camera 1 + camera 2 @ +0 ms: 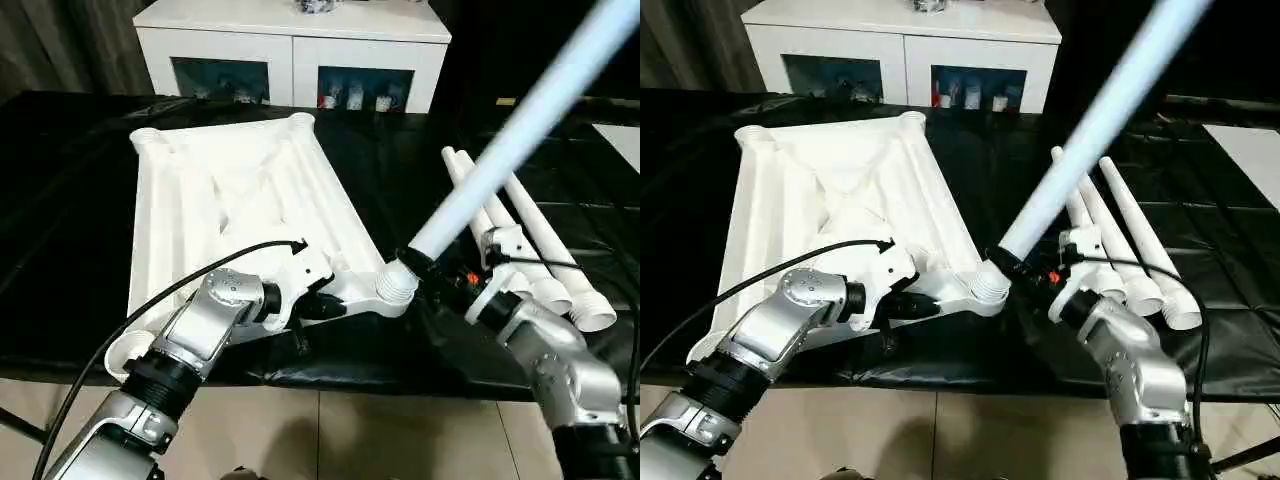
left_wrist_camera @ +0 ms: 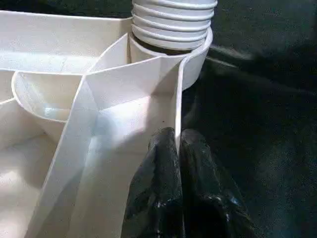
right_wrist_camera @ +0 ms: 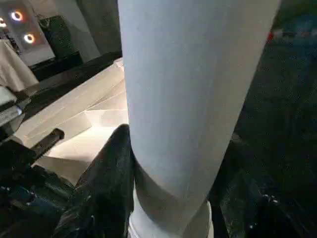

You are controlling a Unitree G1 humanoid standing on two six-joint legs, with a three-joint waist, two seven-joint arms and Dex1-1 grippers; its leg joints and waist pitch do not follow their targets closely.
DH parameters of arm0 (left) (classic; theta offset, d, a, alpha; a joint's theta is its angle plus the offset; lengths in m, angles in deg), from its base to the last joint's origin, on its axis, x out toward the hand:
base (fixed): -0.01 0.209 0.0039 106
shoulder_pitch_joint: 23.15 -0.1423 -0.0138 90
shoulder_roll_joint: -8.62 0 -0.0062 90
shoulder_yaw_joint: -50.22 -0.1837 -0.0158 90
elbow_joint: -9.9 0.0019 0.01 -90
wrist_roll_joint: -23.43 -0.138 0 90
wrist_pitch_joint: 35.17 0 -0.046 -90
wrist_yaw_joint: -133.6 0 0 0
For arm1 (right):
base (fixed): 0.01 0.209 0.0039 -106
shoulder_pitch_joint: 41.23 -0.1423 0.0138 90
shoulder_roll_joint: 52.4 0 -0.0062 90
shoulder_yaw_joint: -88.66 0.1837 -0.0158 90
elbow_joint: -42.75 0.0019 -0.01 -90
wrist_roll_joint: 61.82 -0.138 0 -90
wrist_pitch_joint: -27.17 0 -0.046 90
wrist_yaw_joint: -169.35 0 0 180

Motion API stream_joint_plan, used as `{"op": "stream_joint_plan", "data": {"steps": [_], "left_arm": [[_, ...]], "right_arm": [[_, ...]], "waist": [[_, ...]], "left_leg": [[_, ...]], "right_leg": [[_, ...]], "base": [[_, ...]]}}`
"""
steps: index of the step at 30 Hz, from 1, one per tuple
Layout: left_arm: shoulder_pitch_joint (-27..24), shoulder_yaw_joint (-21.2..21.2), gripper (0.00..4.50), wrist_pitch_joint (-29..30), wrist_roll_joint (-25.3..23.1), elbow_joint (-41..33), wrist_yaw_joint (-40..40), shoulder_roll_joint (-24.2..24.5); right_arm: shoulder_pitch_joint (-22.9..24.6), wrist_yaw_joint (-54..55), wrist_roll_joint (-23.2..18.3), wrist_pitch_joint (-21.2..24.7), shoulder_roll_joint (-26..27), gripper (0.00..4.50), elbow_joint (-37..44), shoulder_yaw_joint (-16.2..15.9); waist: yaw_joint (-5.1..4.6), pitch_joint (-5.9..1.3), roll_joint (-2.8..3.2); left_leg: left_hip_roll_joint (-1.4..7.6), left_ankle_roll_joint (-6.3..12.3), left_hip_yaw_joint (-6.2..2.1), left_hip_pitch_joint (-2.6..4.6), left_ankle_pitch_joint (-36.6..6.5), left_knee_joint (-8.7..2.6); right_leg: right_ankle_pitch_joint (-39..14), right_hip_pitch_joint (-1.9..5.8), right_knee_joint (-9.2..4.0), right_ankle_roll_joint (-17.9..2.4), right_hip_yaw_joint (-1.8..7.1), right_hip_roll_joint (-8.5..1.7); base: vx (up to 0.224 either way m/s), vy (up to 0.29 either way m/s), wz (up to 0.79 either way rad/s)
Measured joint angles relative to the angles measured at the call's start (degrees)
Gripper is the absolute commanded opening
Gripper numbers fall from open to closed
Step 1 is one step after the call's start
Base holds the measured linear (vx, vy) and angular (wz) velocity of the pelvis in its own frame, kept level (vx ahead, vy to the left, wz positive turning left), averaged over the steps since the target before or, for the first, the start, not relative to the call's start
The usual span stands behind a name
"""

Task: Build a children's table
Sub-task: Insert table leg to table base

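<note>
Legs (image 1: 545, 245) (three spare) lie beside tabletop (image 1: 200, 200), near cabinet (image 1: 292, 45).

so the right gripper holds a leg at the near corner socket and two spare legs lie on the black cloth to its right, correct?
Not quite: three spare legs lie there, not two, as the right eye view shows. The right gripper does hold a leg at the near corner socket.

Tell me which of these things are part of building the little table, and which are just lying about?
Part of the job:
- tabletop, upside down
- leg held at its corner socket
- three spare legs

Just there:
- white cabinet
- black cloth
</note>
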Motion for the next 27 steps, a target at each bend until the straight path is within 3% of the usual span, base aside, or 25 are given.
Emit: {"op": "stream_joint_plan", "data": {"steps": [5,10,27], "left_arm": [[0.25,0.09,0.0,0.0,0.0,0.35,0.71,-0.08],[0.25,0.12,0.0,0.01,0.01,0.35,0.8,0.16],[-0.42,-0.18,0.0,0.04,0.07,-2.1,-2.55,2.69]], "right_arm": [[0.0,-0.17,2.81,-3.83,-1.07,1.84,-0.33,-2.25],[-0.54,-0.94,4.8,-4.25,-2.78,1.84,-0.41,-4.21],[-10.96,-9.97,6.42,8.28,-10.04,1.83,-2.22,-9.19]], "waist": [[-0.2,0.0,0.0],[-0.71,0.0,-0.03],[-1.22,-0.04,-0.43]], "left_leg": [[0.0,-0.01,0.02,0.02,0.01,-0.08],[0.0,-0.01,0.02,0.02,0.01,-0.11],[0.01,0.01,0.05,0.05,0.02,-0.15]], "right_leg": [[0.0,0.02,-0.07,0.0,-0.01,0.0],[0.0,0.12,-0.3,0.0,-0.03,0.01],[0.24,0.16,-0.45,-0.38,-0.05,0.03]], "base": [[0.0,0.0,0.0],[0.0,0.0,0.0],[0.0,0.0,0.0]]}}
